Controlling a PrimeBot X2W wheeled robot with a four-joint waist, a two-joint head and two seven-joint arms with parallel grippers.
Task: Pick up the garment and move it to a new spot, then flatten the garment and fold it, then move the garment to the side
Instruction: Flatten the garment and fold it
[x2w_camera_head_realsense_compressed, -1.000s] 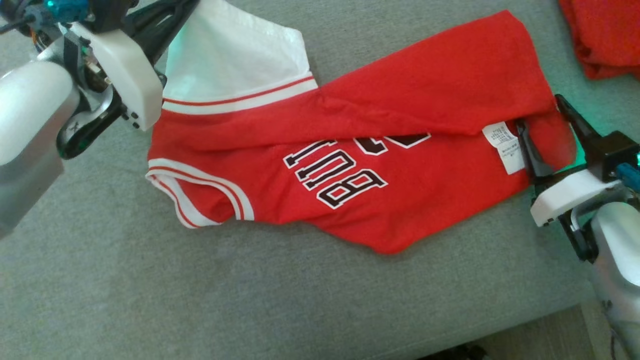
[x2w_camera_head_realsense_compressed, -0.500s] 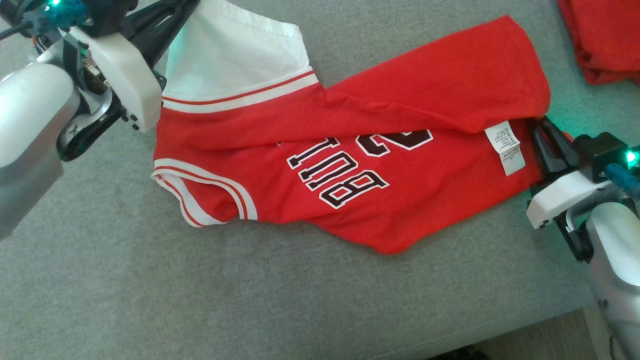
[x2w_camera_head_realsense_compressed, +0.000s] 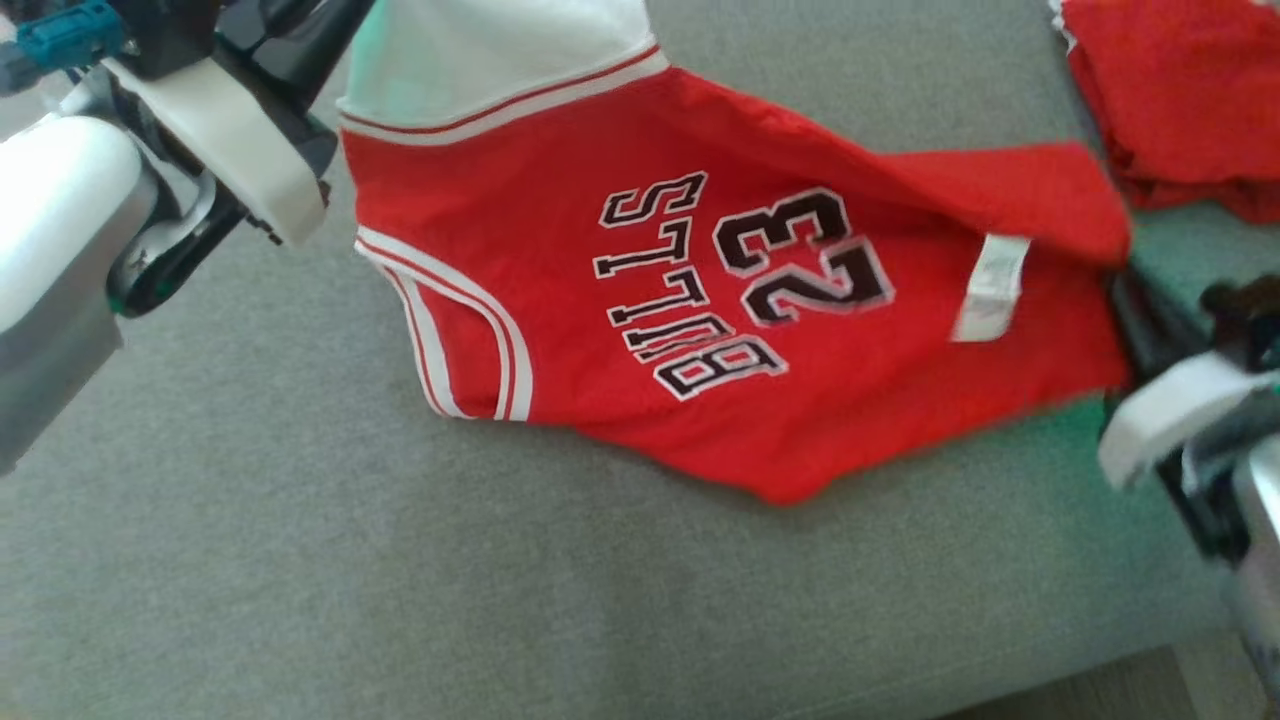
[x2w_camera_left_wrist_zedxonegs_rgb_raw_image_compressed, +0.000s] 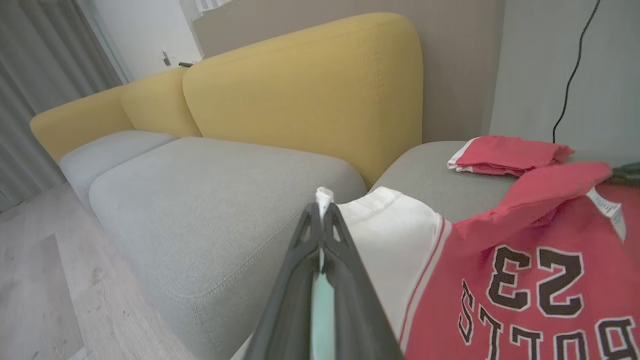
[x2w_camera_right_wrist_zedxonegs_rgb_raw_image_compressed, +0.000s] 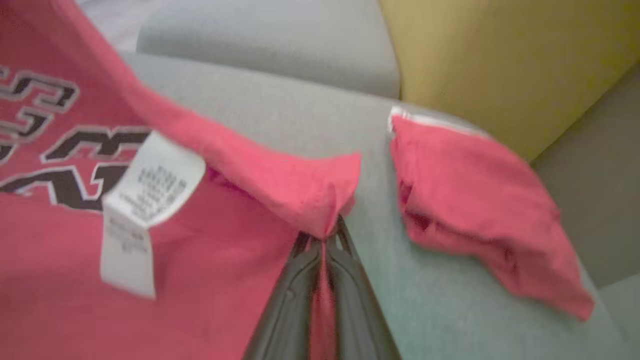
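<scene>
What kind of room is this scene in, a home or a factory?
Probably a living room, real or staged: yellow sofa backrests, grey seat cushions, a grey curtain, and a pale wooden floor.

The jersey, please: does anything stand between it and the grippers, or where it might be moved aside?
Nothing separates them: left gripper and right gripper are both shut on the jersey. A folded red garment occupies the cushion to the robot's right.

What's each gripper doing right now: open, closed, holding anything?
Left gripper: closed on the white edge of the jersey.
Right gripper: closed on a red corner of the jersey.
</scene>
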